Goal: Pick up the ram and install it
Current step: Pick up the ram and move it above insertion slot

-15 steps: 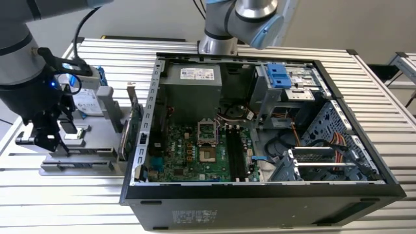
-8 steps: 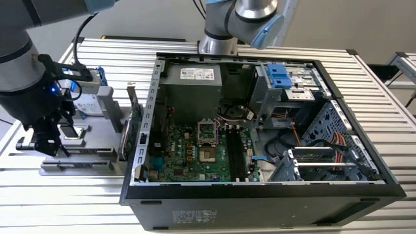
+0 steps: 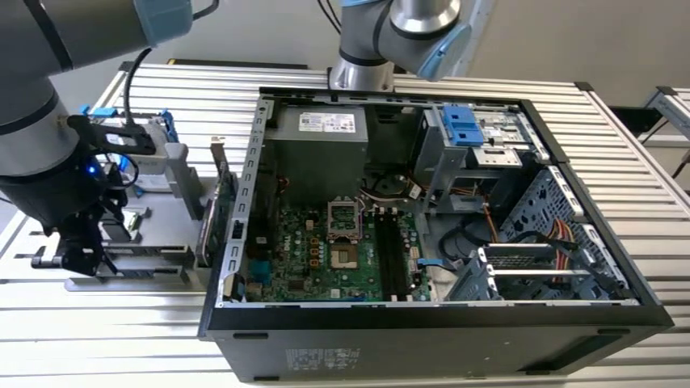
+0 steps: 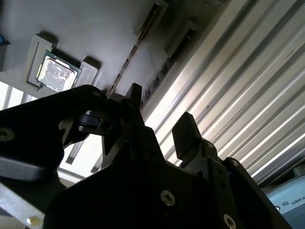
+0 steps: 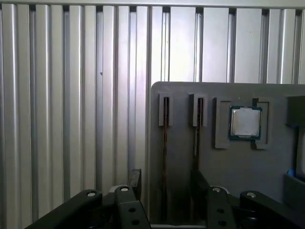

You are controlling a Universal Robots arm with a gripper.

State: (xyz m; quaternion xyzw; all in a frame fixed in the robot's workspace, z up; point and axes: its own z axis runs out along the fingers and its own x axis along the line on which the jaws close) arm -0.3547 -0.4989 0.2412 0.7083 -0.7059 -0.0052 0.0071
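Two ram sticks stand on edge in slots of a grey parts tray (image 5: 181, 95). In the first wrist view one ram (image 5: 164, 143) runs down between my fingers and the other ram (image 5: 196, 136) lines up with one fingertip. My gripper (image 5: 167, 183) is open and holds nothing. The second wrist view has the same ram (image 4: 159, 76) leading into the open gripper (image 4: 162, 112), with the other ram (image 4: 128, 62) beside it. The exterior view places the gripper (image 3: 70, 255) over the tray (image 3: 145, 271), at that view's left of the computer case.
A processor chip (image 5: 245, 121) sits in a tray pocket beside the sticks. The open computer case (image 3: 431, 315) shows its motherboard with memory slots (image 3: 390, 259). A green expansion card (image 3: 221, 214) stands by the case wall, and a hard drive with blue rails (image 3: 151, 141) lies behind the tray.
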